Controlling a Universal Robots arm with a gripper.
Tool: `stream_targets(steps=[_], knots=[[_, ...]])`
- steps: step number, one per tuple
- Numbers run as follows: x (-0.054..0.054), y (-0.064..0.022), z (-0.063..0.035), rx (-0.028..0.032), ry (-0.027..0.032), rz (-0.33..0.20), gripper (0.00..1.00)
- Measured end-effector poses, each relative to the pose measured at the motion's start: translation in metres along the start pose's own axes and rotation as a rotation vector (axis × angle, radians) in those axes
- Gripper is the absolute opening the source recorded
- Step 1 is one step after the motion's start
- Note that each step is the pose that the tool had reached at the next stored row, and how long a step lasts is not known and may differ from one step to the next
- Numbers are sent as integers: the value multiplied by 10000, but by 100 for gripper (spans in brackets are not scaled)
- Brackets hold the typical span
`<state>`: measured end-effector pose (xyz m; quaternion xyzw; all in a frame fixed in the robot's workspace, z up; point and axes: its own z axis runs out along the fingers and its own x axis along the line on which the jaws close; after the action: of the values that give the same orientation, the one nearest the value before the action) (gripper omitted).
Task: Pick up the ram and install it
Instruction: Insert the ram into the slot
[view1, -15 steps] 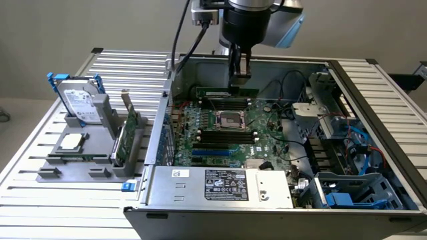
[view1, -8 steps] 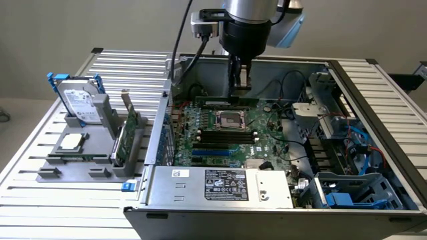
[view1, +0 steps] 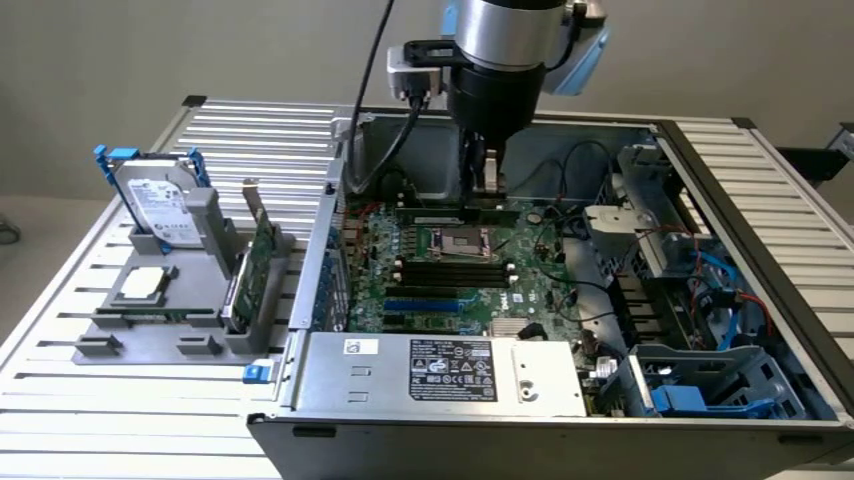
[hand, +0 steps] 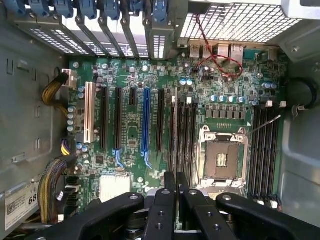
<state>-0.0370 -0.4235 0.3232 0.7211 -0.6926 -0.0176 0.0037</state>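
On the exterior view's left, a hard drive (view1: 158, 205) and an expansion card (view1: 254, 265) are standing in a grey holder (view1: 160, 322) on the bench (view1: 254, 140). Over the open computer case (view1: 441, 375), my claw (view1: 486, 185) is pinching narrow on the ram (view1: 454, 216), holding it just above the motherboard (view1: 454, 290) near the processor socket (view1: 454, 240).

green ram (view1: 447, 216), black tool (hand: 176, 177), green motherboard (hand: 130, 132).

Ribbed matt aluminium table (view1: 80, 400); dull grey sheet-metal case (view1: 400, 440); glossy green motherboard (view1: 534, 290); matt black gripper (hand: 176, 176); blue plastic clip (view1: 681, 398); shiny metal hard drive (view1: 158, 205) at the exterior view's left
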Motion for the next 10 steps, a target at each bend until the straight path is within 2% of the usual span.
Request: stream_targets(steps=[6, 8, 10], knots=[[4, -49, 95, -29, 41, -84, 13], [4, -51, 116, -48, 84, -83, 13], [5, -54, 138, -61, 151, -82, 13]])
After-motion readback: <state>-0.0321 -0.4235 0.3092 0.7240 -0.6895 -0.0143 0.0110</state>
